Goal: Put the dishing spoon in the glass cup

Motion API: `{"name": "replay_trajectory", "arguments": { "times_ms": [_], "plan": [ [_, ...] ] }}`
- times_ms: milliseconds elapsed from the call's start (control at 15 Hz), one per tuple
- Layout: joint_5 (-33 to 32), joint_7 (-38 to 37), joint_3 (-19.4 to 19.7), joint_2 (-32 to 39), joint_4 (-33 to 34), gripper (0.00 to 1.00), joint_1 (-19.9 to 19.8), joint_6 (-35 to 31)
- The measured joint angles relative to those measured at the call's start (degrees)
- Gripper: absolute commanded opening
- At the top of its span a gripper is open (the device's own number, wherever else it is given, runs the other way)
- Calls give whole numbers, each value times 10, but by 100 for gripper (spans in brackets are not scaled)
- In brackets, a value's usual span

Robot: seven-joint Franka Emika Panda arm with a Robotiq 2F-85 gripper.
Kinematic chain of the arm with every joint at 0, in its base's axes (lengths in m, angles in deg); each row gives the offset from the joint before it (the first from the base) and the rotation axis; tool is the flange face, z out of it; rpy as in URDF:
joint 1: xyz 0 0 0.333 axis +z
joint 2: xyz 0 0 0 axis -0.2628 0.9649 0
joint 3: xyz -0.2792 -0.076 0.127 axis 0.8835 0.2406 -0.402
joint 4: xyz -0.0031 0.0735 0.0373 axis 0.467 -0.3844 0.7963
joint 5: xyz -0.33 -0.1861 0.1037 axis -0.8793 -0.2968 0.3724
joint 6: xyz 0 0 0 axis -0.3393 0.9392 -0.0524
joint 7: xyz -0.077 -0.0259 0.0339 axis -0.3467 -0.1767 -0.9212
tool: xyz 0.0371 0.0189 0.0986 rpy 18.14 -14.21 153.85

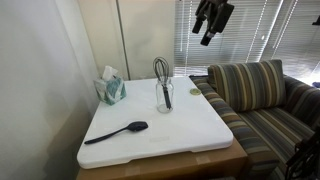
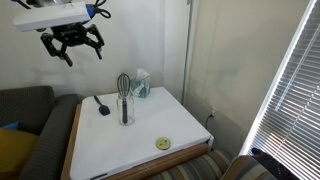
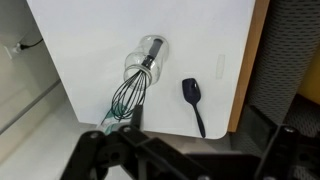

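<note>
Robot arm's end effector (image 2: 78, 50) hangs high above a white counter (image 1: 190, 130), fingers spread apart and holding nothing.

A dark wire whisk (image 1: 161, 70) stands head-up in the glass cup (image 1: 165, 98), taking up its mouth. A teal tissue box (image 1: 112, 90) sits near the wall, and a small yellow disc (image 2: 163, 144) lies by a counter edge. The dishing spoon (image 1: 117, 132) lies flat on the counter, well apart from the cup. Its long axis runs roughly along the near counter edge, bowl toward the striped sofa (image 1: 250, 90), handle toward the wall. Window blinds (image 2: 290, 90) line the room.
</note>
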Motion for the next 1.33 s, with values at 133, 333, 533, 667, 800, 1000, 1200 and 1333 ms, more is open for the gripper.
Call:
{"name": "replay_trajectory", "arguments": {
  "times_ms": [133,333,533,667,800,1000,1200,1333],
  "plan": [
    [0,18,-14,18,5,100,1,-14],
    [0,42,-34,41,15,100,1,-27],
    [0,62,-52,62,28,100,1,-30],
    [0,70,-61,77,37,100,1,-31],
    [-1,75,-68,96,46,100,0,-32],
    [-9,76,-77,130,62,100,-1,-35],
    [-16,74,-82,163,79,100,-6,-34],
    [-21,71,-82,171,85,100,-13,-33]
  ]
}}
